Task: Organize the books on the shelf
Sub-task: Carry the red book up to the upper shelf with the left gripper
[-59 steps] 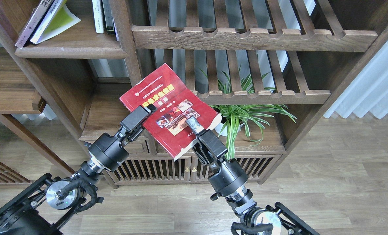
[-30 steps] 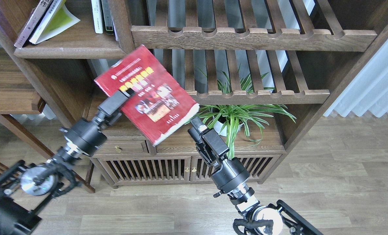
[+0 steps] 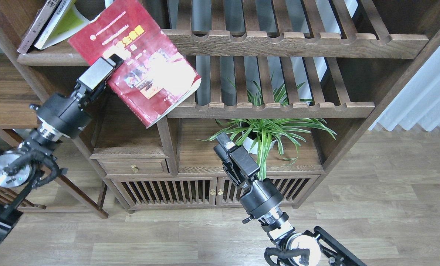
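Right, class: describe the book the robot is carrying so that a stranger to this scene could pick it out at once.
Start at the walnut bookcase's solid upper-left shelf, where two books lean. Just right of them, the left claw holds a large red book tilted in the air in front of that shelf. Unlike the lime-yellow book and its darker neighbour, it has a red cover with a yellow title and photos.

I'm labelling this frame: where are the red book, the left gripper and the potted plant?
red book (image 3: pixel 157 74), head view, front cover.
left gripper (image 3: pixel 111 62), head view, fingertips clamped on the book's edge.
potted plant (image 3: pixel 268 129), head view, leaves.
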Action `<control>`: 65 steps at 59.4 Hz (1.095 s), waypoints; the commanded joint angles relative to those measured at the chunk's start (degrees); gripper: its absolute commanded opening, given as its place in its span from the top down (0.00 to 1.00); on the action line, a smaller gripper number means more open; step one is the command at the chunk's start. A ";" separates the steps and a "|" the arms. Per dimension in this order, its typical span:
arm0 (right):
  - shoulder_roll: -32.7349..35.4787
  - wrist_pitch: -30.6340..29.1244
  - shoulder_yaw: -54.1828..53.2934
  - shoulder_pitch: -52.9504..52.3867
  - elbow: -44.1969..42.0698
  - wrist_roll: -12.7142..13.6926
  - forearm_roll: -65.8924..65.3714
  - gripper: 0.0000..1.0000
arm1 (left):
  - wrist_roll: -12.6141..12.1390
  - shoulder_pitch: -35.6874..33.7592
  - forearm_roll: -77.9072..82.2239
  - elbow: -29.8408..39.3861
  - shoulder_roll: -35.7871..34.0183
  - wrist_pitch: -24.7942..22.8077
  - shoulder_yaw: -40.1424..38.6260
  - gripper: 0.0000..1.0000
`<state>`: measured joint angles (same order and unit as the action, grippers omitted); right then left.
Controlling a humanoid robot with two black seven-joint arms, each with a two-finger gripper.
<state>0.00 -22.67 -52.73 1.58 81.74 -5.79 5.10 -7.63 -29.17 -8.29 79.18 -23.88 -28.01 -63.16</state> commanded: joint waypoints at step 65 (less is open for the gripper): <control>0.00 0.17 0.97 -1.14 0.00 -0.01 -1.06 0.25 | -4.41 -7.39 2.40 -0.87 -7.23 0.01 -25.96 1.00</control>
<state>0.00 -22.50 -52.20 1.05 81.71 -5.81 3.96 -10.93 -34.55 -6.34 78.55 -31.12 -27.99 -86.91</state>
